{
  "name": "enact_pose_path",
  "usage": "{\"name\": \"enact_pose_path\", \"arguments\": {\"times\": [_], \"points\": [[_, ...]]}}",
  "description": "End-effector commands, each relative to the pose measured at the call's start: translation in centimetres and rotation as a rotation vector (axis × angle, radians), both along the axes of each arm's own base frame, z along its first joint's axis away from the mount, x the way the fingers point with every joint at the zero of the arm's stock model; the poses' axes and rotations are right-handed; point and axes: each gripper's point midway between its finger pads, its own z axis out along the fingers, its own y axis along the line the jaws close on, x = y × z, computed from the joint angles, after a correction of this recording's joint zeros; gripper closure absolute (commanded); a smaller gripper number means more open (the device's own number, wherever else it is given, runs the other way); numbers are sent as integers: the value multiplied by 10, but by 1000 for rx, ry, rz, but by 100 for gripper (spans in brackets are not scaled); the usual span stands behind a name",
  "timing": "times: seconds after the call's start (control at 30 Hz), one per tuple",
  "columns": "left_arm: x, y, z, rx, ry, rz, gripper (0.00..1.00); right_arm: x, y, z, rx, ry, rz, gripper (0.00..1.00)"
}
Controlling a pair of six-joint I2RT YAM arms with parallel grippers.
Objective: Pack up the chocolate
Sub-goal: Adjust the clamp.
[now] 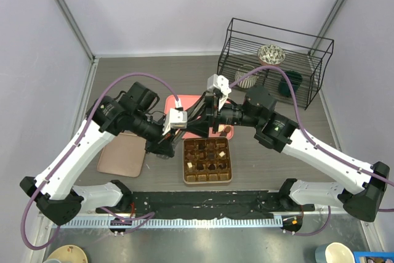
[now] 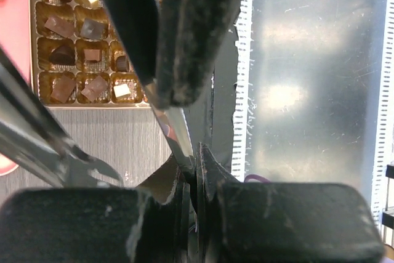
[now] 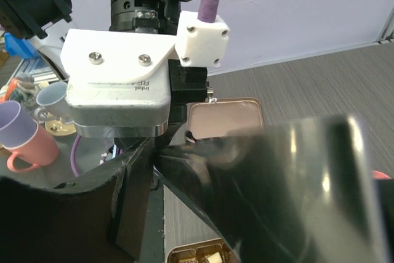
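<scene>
Gold box mostly filled, one loose piece off its far right corner

Dark brown, the loose chocolate (image 1: 226, 130) lay on the pink tray (image 1: 189, 101), just beyond the far right corner of the gold gridded box (image 1: 208, 181). We judged the next move to hinge on that relation. The piece lay just beside the right gripper (image 1: 209, 121), slightly to its right and on the right arm's own side. The left arm's wrist sat further off, toward the box's left side. The piece was too small in the overhead view for us to call its long axis.

The left gripper (image 2: 196, 180) was closed down on the free tip of one arm of a pair of metal tongs (image 2: 175, 137), whose two silver arms stood spread apart. Black padded fingers crossed the top of the left wrist view over one tong arm. We took them for the right gripper's, its jaws about half open, but we could not tell whether they gripped anything.

Inside the box, most compartments held one of the packed chocolates (image 2: 60, 26) each: dark, mid-brown and a few cream squares. From above, the row nearest the arm bases looked bare gold, so we judged the packing well along but unfinished. A flat brown lid (image 1: 121, 153) lay left of the box, apart from it.
</scene>
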Motion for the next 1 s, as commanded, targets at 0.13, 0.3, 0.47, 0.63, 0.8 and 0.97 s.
{"name": "enact_pose_path", "arguments": {"times": [0.13, 0.3, 0.47, 0.63, 0.8, 0.97], "points": [[-15, 13, 15, -13, -43, -7, 67, 36, -5, 1, 37, 75, -208, 99], [-1, 22, 22, -3, -150, 72, 25, 43, -9, -3, 30, 81, -261, 99], [36, 37, 34, 38, -314, 249, 0, 55, -18, -1, 15, 53, -342, 99], [91, 73, 25, 161, -483, 524, 0, 84, -30, -5, -22, 1, -501, 99], [108, 99, -8, 217, -507, 672, 0, 121, -34, -36, -100, -20, -666, 99], [118, 110, -38, 239, -514, 731, 0, 141, -26, -56, -78, -48, -725, 99]]}}
